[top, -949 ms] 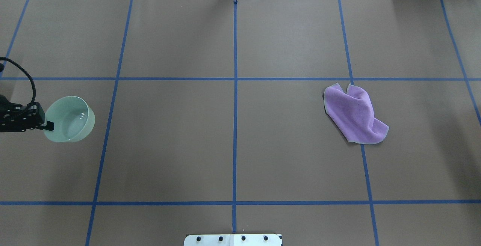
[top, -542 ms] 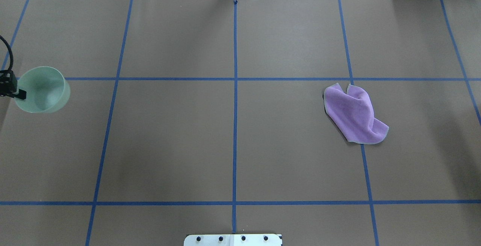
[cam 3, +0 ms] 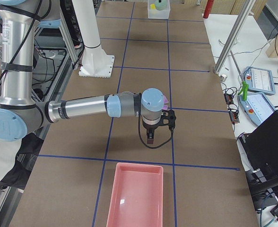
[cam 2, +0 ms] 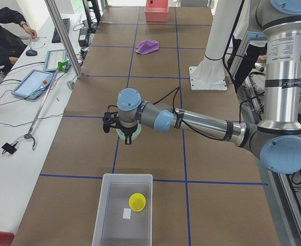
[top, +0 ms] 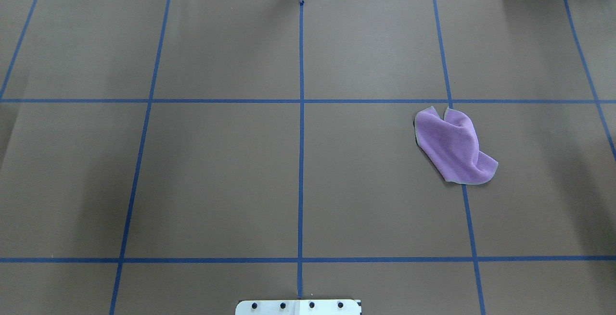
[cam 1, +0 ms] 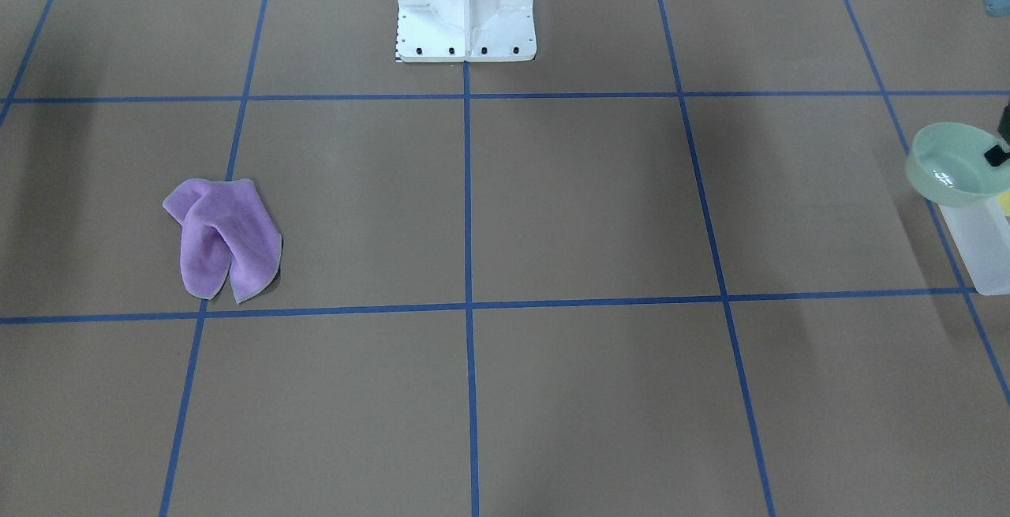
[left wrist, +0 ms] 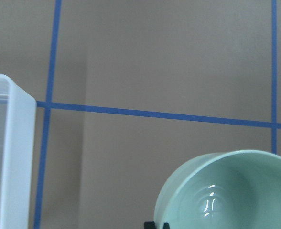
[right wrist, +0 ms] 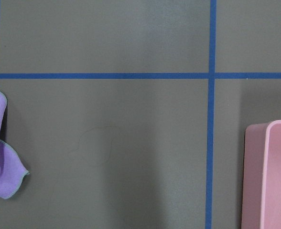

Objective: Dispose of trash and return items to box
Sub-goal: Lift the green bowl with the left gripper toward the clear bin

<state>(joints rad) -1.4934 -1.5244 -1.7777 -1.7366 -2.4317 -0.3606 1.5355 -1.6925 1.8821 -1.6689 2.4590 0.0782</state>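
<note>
Left gripper (cam 1: 997,154) pinches green bowl (cam 1: 951,166) rim near clear box (cam 1: 982,252); right gripper (cam 3: 150,139) state: cannot tell

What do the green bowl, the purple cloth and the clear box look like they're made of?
The green bowl: glossy, likely glazed ceramic or hard plastic; sharp white highlights inside.
The purple cloth: soft matte fabric, probably microfibre; limp folds, pale stitched edge.
The clear box: translucent plastic, by its milky, see-through walls.

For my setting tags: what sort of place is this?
Probably a robotics lab workcell: a brown-papered table marked with a blue tape grid, an industrial arm reaching over it, and an operator seated beside tablets.
</note>
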